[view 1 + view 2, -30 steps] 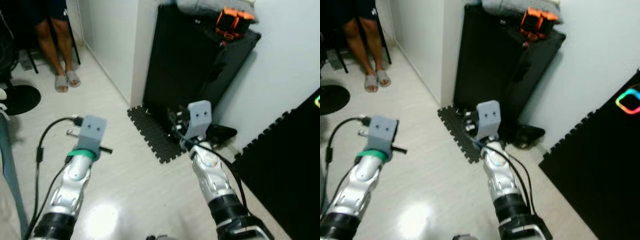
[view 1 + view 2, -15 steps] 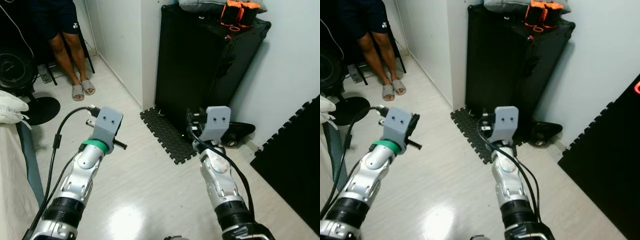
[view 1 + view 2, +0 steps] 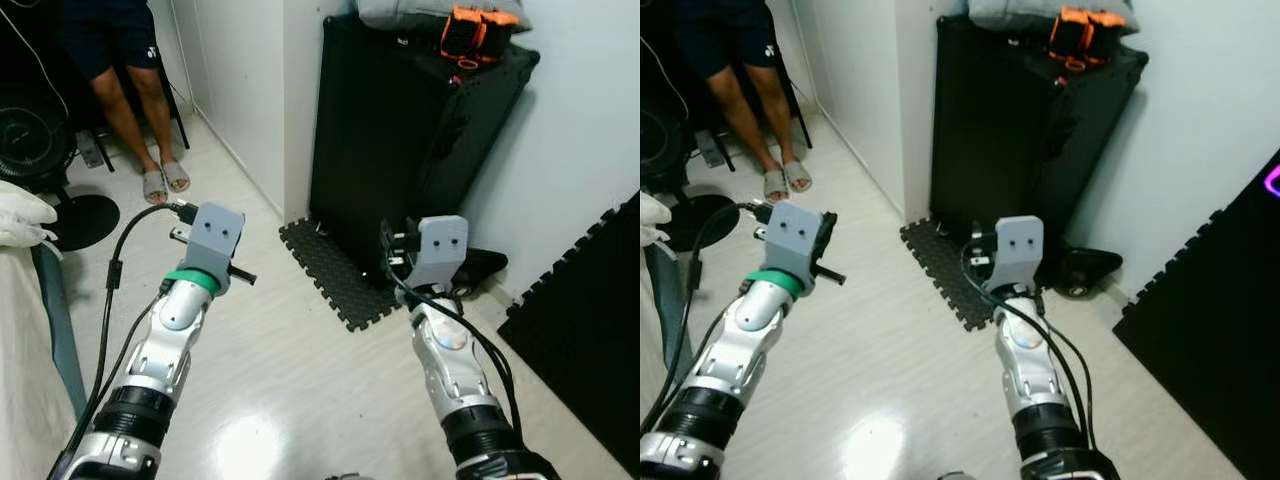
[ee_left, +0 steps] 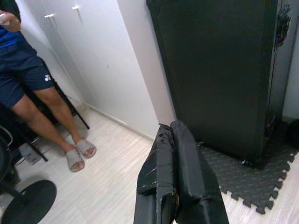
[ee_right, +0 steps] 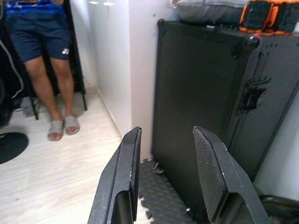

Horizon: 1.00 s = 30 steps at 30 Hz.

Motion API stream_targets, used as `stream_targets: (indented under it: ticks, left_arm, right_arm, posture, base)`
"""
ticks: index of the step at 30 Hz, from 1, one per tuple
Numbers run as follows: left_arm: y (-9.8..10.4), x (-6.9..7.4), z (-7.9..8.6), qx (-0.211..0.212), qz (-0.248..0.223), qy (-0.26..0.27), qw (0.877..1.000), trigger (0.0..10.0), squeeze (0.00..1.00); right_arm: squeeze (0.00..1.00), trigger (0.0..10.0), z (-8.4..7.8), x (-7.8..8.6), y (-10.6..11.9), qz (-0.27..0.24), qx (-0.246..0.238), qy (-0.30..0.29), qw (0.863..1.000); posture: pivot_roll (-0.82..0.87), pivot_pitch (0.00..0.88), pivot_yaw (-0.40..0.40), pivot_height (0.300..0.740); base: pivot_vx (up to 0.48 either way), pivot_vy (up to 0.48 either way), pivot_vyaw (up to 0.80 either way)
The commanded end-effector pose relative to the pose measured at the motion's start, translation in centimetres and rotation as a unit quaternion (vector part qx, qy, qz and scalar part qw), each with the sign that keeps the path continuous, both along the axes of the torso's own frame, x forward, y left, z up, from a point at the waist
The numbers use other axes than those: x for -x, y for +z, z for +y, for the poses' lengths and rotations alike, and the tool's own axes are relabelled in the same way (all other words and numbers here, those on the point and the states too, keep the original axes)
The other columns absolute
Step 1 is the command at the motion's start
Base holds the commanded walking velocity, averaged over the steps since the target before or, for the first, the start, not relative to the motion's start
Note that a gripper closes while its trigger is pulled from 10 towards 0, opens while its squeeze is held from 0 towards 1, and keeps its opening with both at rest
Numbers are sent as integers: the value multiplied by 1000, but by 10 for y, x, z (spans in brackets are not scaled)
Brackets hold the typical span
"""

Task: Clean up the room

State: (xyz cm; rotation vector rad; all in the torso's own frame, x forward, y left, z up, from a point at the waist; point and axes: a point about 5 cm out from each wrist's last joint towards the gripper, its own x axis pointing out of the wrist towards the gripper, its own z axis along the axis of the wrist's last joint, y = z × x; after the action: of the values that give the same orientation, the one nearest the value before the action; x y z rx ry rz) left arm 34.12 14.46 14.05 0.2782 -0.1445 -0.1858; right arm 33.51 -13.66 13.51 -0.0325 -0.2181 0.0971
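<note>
Both arms are raised over pale floor facing a black case (image 3: 400,150). The left gripper (image 4: 175,140) is pressed together, holding nothing; the right gripper (image 5: 166,163) is spread wide, also holding nothing. Orange-black gear (image 3: 475,30) and a grey cushion (image 3: 1010,12) are seen atop the case, a foam mat (image 3: 335,275) at its base, and a person's legs (image 3: 135,110) in slippers at far left.

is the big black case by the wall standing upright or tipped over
Upright. The black case stands tall on its end against the white wall, its foot on the foam mat, with a grey cushion and an orange item resting level on top.
</note>
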Motion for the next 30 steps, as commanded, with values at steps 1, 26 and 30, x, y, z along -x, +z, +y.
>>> stream_targets:
  ticks: [1, 26, 30]
  left_arm:
    - [-5, 0, 0, -2, 7, 2, 1000, 10000, 0]
    - [-16, 4, 0, -3, 15, 10, 1000, 10000, 0]
    - [-16, 4, 0, -4, 16, 9, 1000, 10000, 0]
  right_arm:
    - [0, 10000, -2, 1, -1, -1, -1, -4, 1000]
    - [0, 10000, -5, 3, -6, 9, 16, -5, 1000]
    - [0, 10000, -7, 3, -7, 10, 17, -9, 1000]
  posture:
    - [-50, 33, 62, 722]
    - [-46, 31, 52, 722]
    - [-51, 35, 54, 722]
  base:
    - [375, 0, 0]
    - [365, 0, 0]
    - [360, 0, 0]
